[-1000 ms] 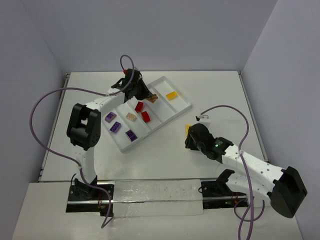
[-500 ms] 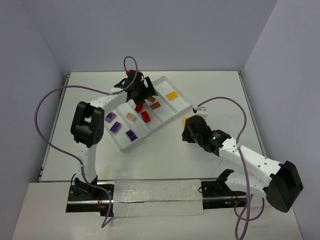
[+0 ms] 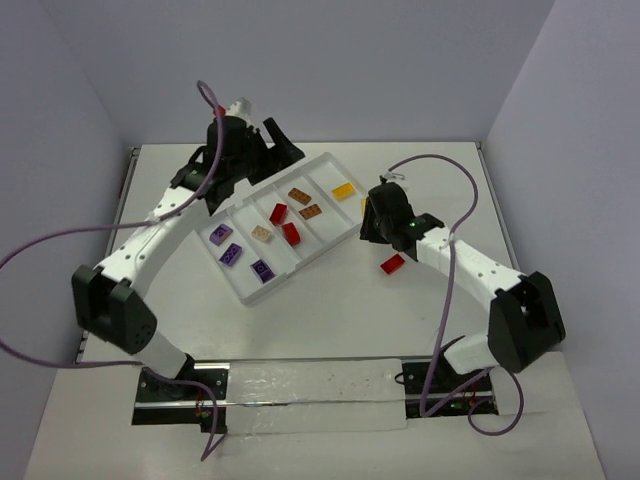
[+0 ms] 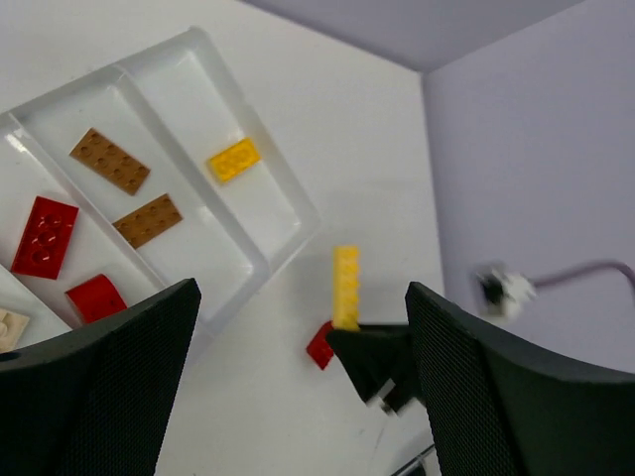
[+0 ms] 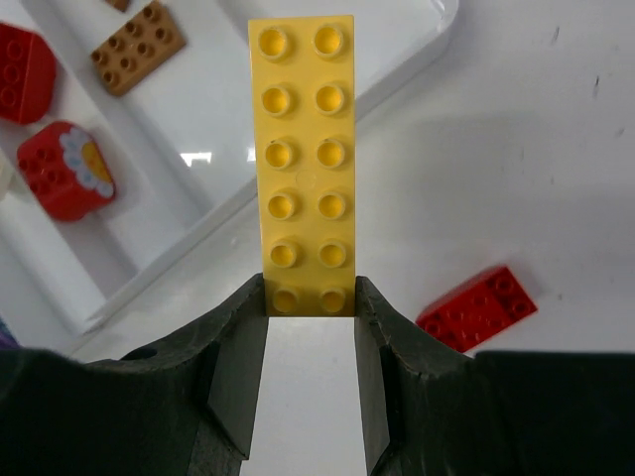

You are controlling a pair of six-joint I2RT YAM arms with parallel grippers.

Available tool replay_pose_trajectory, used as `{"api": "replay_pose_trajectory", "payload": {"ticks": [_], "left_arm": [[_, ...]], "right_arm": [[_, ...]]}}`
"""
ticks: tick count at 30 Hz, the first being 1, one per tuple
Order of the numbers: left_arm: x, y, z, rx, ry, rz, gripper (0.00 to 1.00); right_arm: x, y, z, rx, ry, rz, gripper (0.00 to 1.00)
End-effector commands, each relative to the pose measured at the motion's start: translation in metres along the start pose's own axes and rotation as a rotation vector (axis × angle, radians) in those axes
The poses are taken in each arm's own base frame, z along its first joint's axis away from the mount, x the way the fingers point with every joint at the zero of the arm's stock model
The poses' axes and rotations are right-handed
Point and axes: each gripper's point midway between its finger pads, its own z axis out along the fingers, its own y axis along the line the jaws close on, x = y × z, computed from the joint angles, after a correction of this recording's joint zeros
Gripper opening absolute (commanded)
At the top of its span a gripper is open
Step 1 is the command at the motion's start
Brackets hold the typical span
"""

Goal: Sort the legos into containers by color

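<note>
The right gripper (image 5: 310, 297) is closed on the near end of a long yellow brick (image 5: 303, 149); this brick has two rows of six studs and points straight ahead of the fingers; the white tray (image 5: 387, 64) lies ahead of this gripper and to its left, and in the wrist view the far end of the brick shows over the tray's near rim; a loose red brick (image 5: 476, 307) lies flat on the table (image 5: 556, 149) just to the right of the fingers, outside the tray. The left gripper (image 4: 300, 296) is wide open with nothing between its fingers; it hangs raised, and the tray shows below it toward its left finger. Seen from above, the compartment nearest to the right gripper holds one small yellow brick (image 3: 343, 190); the next one holds two brown-orange bricks (image 3: 298, 195); the third holds two red bricks (image 3: 291, 233); the compartment farthest from it holds three purple bricks (image 3: 231, 253) and a tan brick.
</note>
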Motion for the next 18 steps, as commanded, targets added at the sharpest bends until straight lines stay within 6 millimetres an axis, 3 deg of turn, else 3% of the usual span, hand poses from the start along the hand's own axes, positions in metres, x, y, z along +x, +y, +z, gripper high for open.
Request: {"api": "replay_pose_trajectory", "payload": {"ticks": [1, 5, 10, 11, 13, 15, 18], "left_arm": [[0.012, -0.007, -0.027, 0.046, 0.025, 0.021, 0.91], [0.024, 0.001, -0.043, 0.041, 0.034, 0.029, 0.91], [0.028, 0.009, -0.054, 0.008, 0.034, 0.04, 0.91], [0.029, 0.01, -0.056, 0.004, 0.031, 0.044, 0.91], [0.027, 0.012, -0.06, -0.006, 0.02, 0.053, 0.91], [0.028, 0.015, -0.062, -0.019, 0.024, 0.057, 0.91], [0.029, 0.016, -0.065, -0.021, 0.02, 0.056, 0.91]], "right_arm": [[-0.042, 0.014, 0.021, -0.023, -0.055, -0.024, 0.0], [-0.052, 0.019, 0.055, 0.005, -0.036, -0.046, 0.03], [-0.061, 0.022, 0.087, 0.059, -0.008, -0.046, 0.15], [-0.061, 0.021, 0.09, 0.073, 0.002, -0.042, 0.22], [-0.067, 0.023, 0.093, 0.083, -0.006, -0.026, 0.72], [-0.071, 0.024, 0.088, 0.084, -0.021, -0.008, 0.86], [-0.079, 0.02, 0.071, 0.087, -0.067, 0.011, 0.9]]}}
